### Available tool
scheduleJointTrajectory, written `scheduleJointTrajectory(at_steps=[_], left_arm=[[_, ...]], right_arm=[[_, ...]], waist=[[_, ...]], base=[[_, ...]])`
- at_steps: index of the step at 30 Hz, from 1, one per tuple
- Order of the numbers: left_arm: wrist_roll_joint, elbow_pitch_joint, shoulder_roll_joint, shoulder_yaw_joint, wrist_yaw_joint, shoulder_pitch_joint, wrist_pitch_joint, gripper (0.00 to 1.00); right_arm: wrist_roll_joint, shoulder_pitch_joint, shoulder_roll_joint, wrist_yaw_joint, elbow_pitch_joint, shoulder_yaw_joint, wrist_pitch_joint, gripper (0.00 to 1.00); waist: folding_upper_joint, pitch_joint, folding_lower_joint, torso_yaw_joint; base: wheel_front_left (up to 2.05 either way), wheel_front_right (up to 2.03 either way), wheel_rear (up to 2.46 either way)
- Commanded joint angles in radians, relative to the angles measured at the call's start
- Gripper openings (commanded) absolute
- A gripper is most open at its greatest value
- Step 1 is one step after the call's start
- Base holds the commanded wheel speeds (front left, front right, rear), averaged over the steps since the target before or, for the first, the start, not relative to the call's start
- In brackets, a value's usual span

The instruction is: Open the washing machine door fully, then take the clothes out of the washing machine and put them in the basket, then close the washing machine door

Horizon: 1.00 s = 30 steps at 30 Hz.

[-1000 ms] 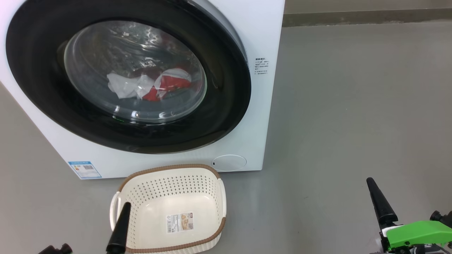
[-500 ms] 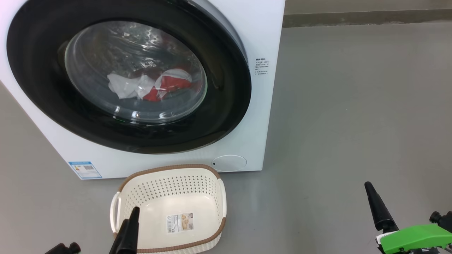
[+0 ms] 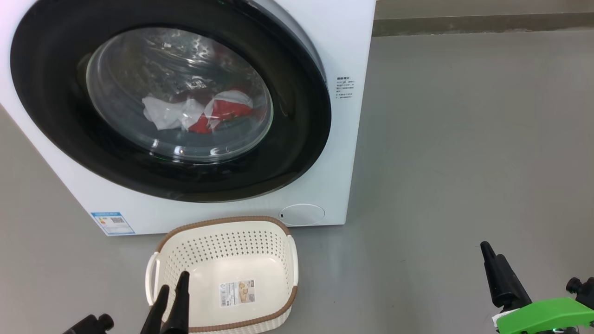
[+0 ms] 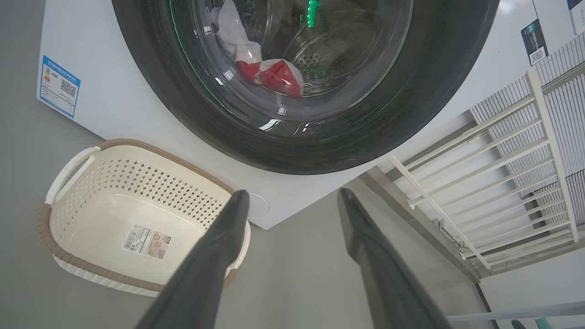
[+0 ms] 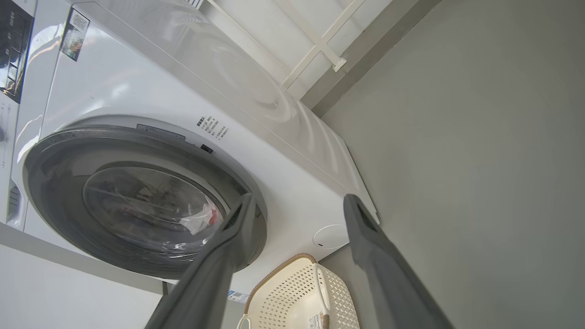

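Slightly ajar, the washing machine door [image 3: 297,116] holds the red and white clothes [image 3: 218,113] behind its glass at the far left, while the cream basket [image 3: 222,221] sits on the grey floor [image 3: 441,139] just in front of the washing machine [image 3: 345,46]. The left gripper [image 3: 174,280], fingers apart, has turned at the basket's near left corner over the last second. The right gripper [image 3: 489,250], also spread, has turned slightly at the near right.
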Motion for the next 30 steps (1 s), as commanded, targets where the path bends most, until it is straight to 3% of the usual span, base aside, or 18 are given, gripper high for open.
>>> scheduleJointTrajectory(at_steps=[1, 30], left_arm=[[0.034, -0.033, 0.012, 0.01, 0.005, -0.005, -0.016, 1.0], [0.388, -0.079, 0.014, -0.027, 0.039, 0.021, -0.099, 1.0]], right_arm=[[-0.029, -0.002, -0.021, 0.0, -0.028, 0.012, -0.014, 1.0], [-0.27, 0.03, -0.058, 0.0, -0.042, 0.048, -0.097, 1.0]], waist=[[0.0, 0.0, -0.0001, 0.0], [0.0, 0.003, -0.0001, 0.003]], base=[[0.0, 0.0, 0.0], [0.0, 0.0, 0.0]])
